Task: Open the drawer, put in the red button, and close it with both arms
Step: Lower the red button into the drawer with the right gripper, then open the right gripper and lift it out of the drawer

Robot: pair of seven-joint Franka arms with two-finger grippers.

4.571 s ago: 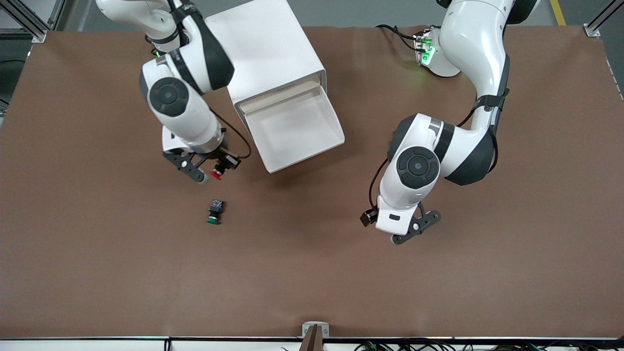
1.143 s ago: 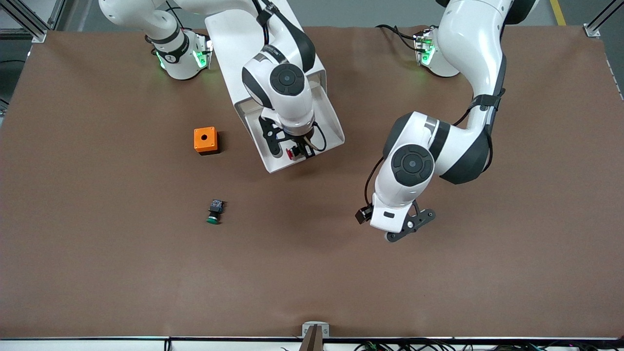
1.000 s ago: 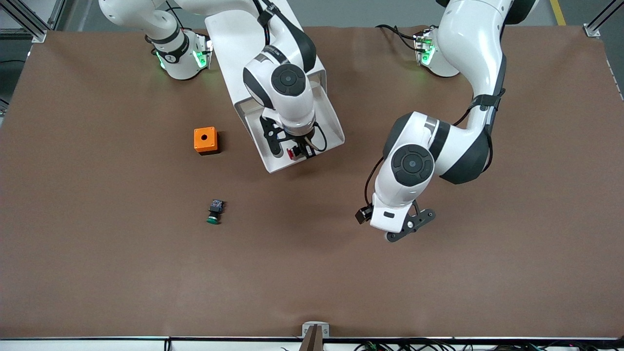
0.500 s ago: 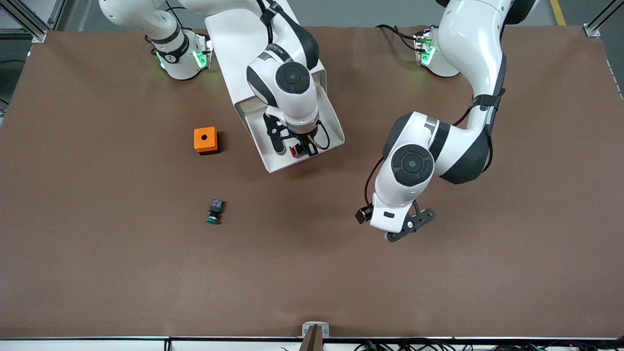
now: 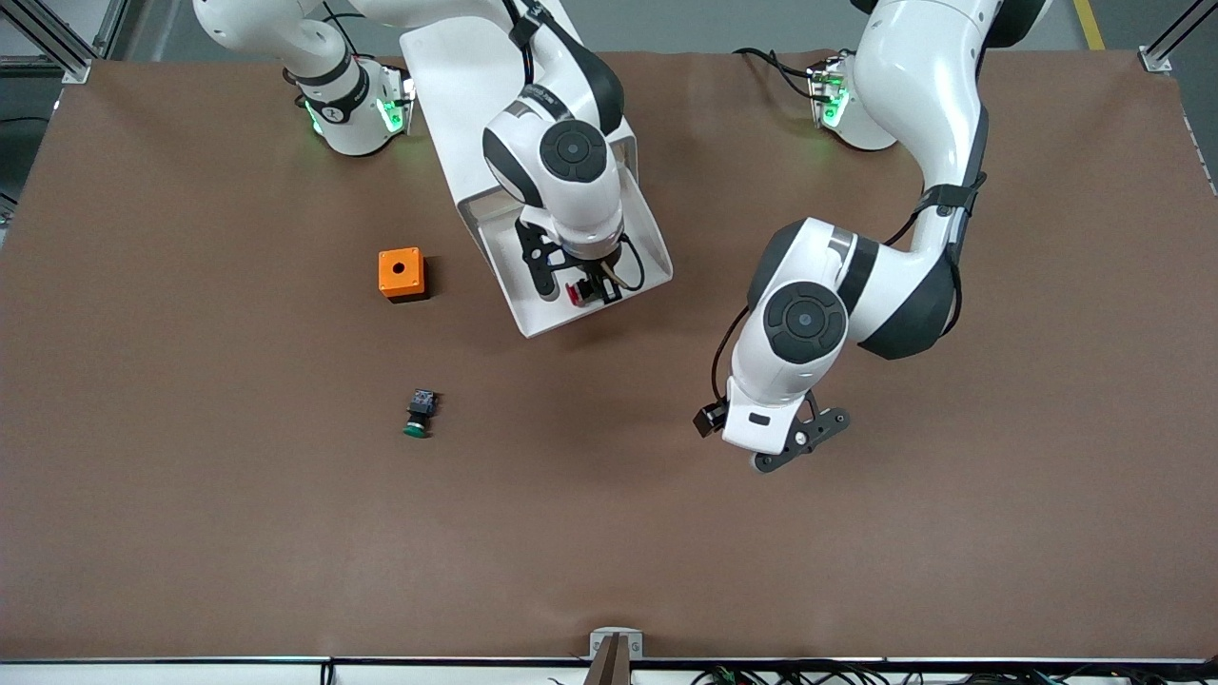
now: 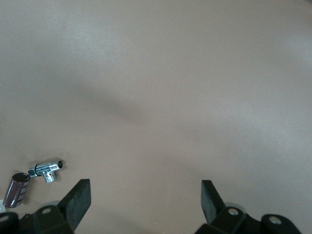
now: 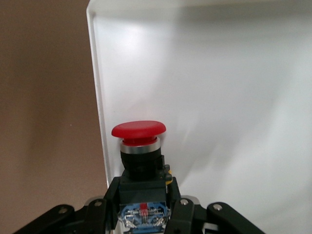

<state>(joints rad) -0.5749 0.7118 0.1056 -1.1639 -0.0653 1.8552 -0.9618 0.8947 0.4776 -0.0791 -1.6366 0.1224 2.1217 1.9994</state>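
Note:
The white cabinet (image 5: 514, 86) stands near the right arm's base with its drawer (image 5: 636, 249) pulled open toward the front camera. My right gripper (image 5: 574, 291) is shut on the red button (image 5: 576, 294) and holds it over the drawer's front part. In the right wrist view the red button (image 7: 139, 130) sits between the fingers, cap pointing into the white drawer (image 7: 219, 112) beside its rim. My left gripper (image 5: 795, 447) hangs open and empty over bare table, nearer the front camera; its fingers (image 6: 78, 199) stand wide apart in the left wrist view.
An orange box (image 5: 401, 274) with a round hole lies beside the cabinet, toward the right arm's end. A green-capped button (image 5: 418, 414) lies nearer the front camera than the box. A small metal fitting (image 6: 46, 170) shows in the left wrist view.
My right gripper carried the red button from above the table near the green button to over the open drawer, and in the last second shifted slightly farther in. The left arm barely moved.

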